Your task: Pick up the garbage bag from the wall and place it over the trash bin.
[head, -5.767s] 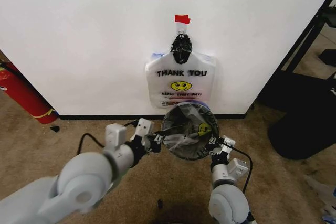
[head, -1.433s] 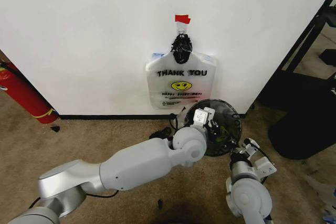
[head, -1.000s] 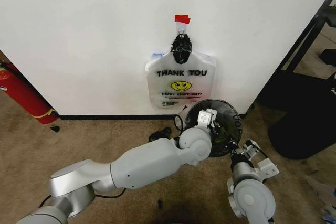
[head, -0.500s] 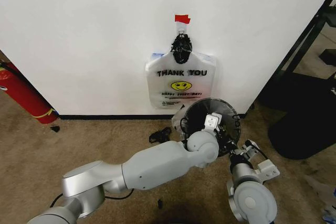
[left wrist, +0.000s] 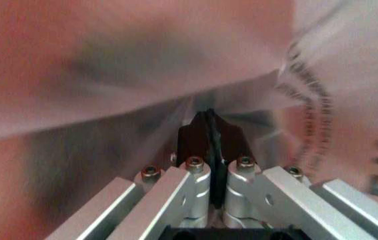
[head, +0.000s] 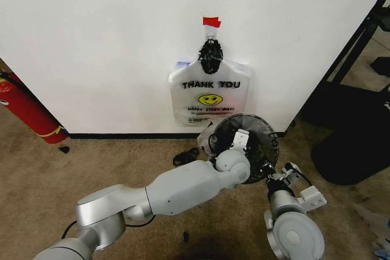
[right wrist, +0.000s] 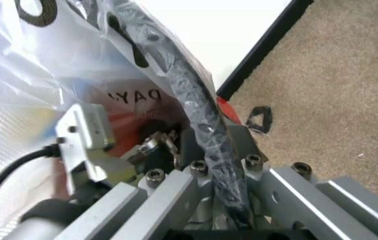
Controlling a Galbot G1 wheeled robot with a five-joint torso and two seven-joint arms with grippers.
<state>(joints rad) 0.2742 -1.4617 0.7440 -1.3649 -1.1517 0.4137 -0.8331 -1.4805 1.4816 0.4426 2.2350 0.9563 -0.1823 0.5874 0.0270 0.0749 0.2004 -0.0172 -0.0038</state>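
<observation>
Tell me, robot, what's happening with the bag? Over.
Left gripper shut, down inside trash bin. Right gripper clamped on its rim. Garbage bag draped over that rim. Nothing blocking.

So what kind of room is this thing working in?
Probably an office or lab corner, not a home: a plain white wall with a black baseboard, worn brown carpet, and a red fire extinguisher standing against the wall. A bundle of shopping bags hangs above a small bin.

Brown carpet floor [head: 122, 156] carries trash bin [head: 268, 144] w/ left hand [head: 241, 141] over it; black scrap [head: 63, 149] lies well left of hand.
</observation>
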